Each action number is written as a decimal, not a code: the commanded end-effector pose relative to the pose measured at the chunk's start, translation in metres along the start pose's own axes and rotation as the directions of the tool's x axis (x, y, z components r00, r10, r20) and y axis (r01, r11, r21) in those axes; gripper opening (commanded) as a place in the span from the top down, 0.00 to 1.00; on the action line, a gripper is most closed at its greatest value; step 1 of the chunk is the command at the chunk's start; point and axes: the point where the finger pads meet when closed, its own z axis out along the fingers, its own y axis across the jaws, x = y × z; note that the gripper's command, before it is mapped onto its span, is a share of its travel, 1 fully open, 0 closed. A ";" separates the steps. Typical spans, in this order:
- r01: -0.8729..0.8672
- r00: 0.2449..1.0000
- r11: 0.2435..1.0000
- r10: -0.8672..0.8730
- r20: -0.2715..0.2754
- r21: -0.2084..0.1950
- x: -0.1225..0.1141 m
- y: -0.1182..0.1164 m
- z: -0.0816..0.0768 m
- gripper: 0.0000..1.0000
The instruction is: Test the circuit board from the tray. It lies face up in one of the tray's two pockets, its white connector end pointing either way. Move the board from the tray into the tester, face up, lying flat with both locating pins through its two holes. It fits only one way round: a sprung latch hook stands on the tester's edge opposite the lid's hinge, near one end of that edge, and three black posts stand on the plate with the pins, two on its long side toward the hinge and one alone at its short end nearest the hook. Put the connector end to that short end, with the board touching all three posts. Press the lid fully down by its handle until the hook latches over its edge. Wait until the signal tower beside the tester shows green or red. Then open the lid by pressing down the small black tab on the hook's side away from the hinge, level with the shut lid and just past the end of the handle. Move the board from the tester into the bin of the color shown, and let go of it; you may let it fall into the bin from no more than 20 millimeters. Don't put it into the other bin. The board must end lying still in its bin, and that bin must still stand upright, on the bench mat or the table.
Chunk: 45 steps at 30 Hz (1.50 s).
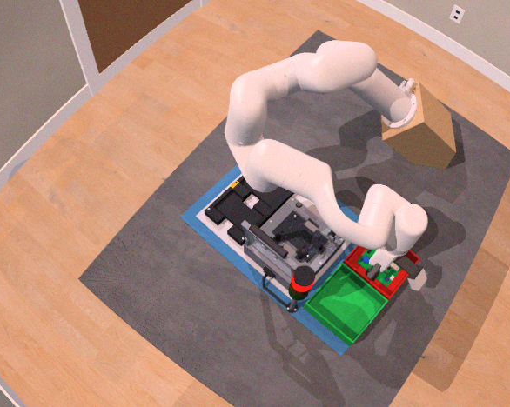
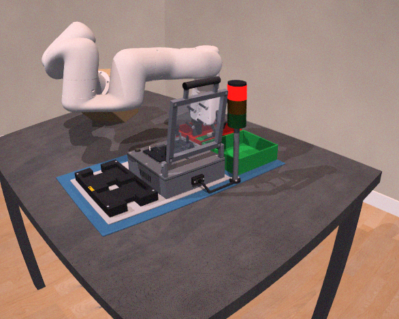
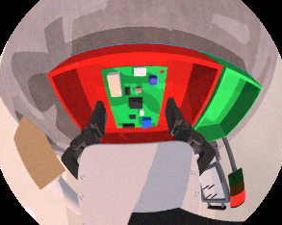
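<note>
Dark grey, the surface stands on a wooden floor and carries a blue mat along which the task's things are set in a row. At the left end of the mat, seen in the exterior view, lies the black tray, both pockets bare. Next to it stands the grey tester, its lid raised upright with the black handle on top. Just right of the tester rises the signal tower, its top segment lit red. Further right sits the green bin, and behind it the red bin. Inside the red bin the circuit board lies flat, face up, with its white connector toward the far wall in the wrist view. Above it hangs the gripper, fingers spread wide on either side of the board, grasping nothing.
</note>
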 end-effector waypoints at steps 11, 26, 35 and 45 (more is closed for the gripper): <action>0.000 1.000 1.000 0.000 -0.005 -0.003 0.001 0.000 -0.055 0.00; 0.000 1.000 1.000 0.000 -0.005 -0.003 0.001 0.000 -0.132 0.00; 0.000 1.000 1.000 0.000 -0.005 -0.003 0.001 0.000 -0.141 0.00; 0.000 1.000 1.000 0.000 -0.005 -0.003 0.001 0.000 -0.141 0.00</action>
